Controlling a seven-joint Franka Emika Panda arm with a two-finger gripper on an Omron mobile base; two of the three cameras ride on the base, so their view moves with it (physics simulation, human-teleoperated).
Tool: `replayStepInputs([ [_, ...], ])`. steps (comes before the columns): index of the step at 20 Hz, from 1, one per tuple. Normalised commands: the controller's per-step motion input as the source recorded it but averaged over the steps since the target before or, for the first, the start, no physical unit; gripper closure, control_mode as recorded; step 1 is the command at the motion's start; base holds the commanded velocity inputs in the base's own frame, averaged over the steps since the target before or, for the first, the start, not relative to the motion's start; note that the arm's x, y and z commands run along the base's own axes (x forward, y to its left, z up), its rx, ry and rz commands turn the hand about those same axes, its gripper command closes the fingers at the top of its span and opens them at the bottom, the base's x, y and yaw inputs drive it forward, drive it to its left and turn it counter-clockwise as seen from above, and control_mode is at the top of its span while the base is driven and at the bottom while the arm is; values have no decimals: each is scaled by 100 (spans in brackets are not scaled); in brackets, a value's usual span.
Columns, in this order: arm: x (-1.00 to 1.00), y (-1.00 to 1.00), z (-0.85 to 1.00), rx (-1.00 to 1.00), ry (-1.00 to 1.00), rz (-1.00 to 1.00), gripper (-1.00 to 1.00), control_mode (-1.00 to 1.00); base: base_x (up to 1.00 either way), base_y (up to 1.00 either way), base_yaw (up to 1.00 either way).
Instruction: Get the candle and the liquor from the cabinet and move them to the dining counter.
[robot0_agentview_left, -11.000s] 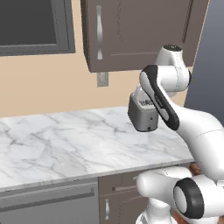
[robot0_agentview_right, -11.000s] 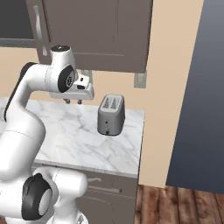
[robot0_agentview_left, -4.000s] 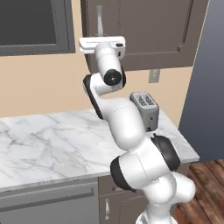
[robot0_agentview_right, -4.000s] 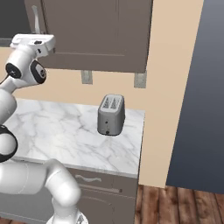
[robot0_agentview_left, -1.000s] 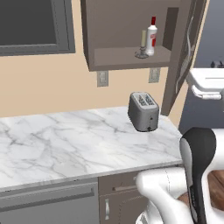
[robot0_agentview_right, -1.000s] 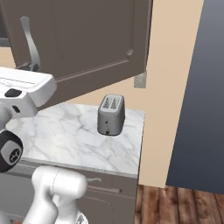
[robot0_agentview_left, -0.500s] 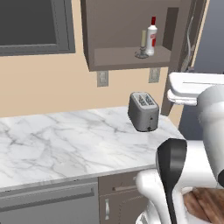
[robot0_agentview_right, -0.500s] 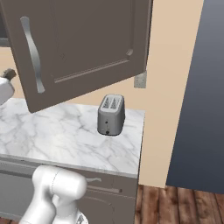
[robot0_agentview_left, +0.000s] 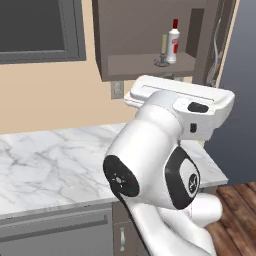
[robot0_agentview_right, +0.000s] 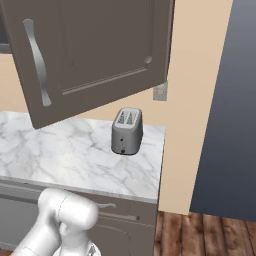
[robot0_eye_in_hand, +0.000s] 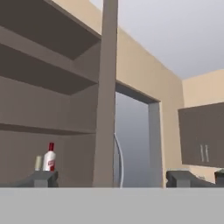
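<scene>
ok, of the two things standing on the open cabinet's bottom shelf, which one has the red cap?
The liquor, the white narrow-necked bottle on the right in the left base view. The candle beside it is a shorter, pale stick in a dark holder, with no cap.

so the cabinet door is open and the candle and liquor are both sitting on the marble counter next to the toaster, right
Not quite. The cabinet door is open, but the candle and the liquor stand side by side on the cabinet's bottom shelf, as the left base view shows. In the right base view the toaster stands alone on the marble counter.
</scene>
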Motion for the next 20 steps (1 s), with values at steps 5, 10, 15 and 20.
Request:
replayStepInputs([
  [5, 65, 33, 0, 0, 0, -34, -100, -100, 0, 0, 0],
  [10, 58, -3, 0, 0, 0, -19, -100, -100, 0, 0, 0],
  [15, 21, -42, -8, 1, 0, -5, -100, -100, 0, 0, 0],
  [20, 14, -41, -25, 0, -1, 0, -100, -100, 0, 0, 0],
])
